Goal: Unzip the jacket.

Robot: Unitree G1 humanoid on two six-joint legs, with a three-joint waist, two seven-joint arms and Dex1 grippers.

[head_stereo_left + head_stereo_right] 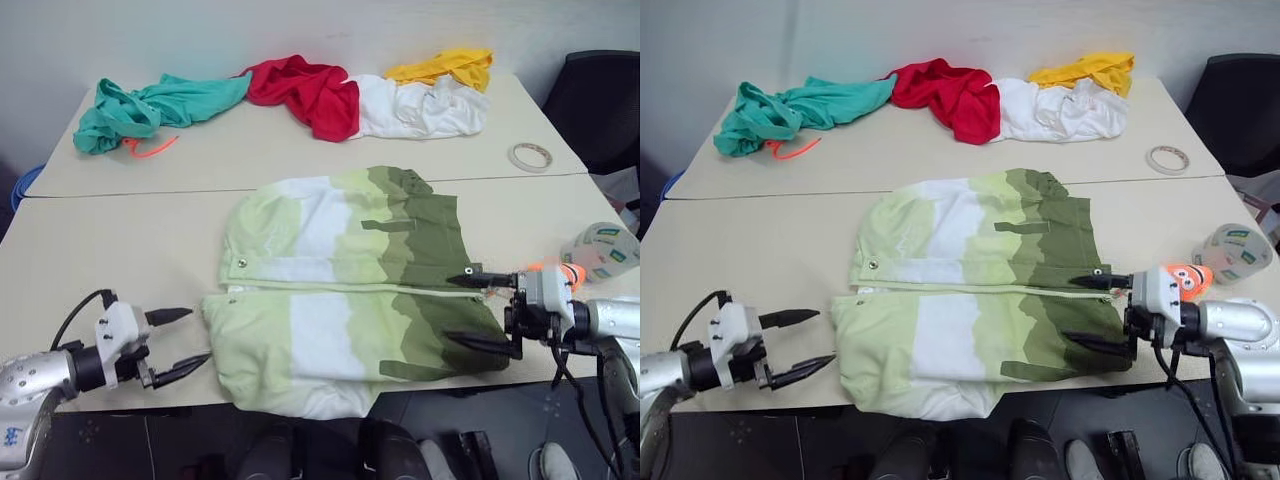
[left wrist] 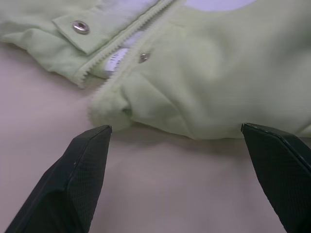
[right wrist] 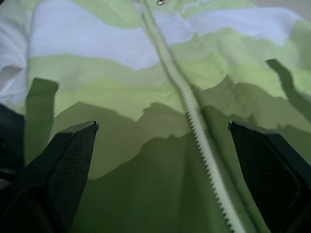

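The jacket [image 1: 350, 285], banded pale green, white and olive, lies flat across the near table with its zipper [image 3: 194, 121] running left to right. At its pale green end the zipper teeth [image 2: 116, 53] stand apart beside a snap button [image 2: 80, 26]. My left gripper [image 1: 198, 336] is open just off that pale green edge, holding nothing. At the olive end, my right gripper [image 1: 449, 308] is open with its fingers straddling the zipper line above the cloth. The orange plush toy [image 1: 1185, 278] lies on the table right behind the right hand.
Teal [image 1: 150, 110], red [image 1: 305, 90], white [image 1: 420, 108] and yellow [image 1: 445, 68] garments lie along the far table. A tape roll [image 1: 530, 156] sits at the right, a clear labelled roll [image 1: 600, 250] near the right hand. A black chair [image 1: 600, 95] stands behind.
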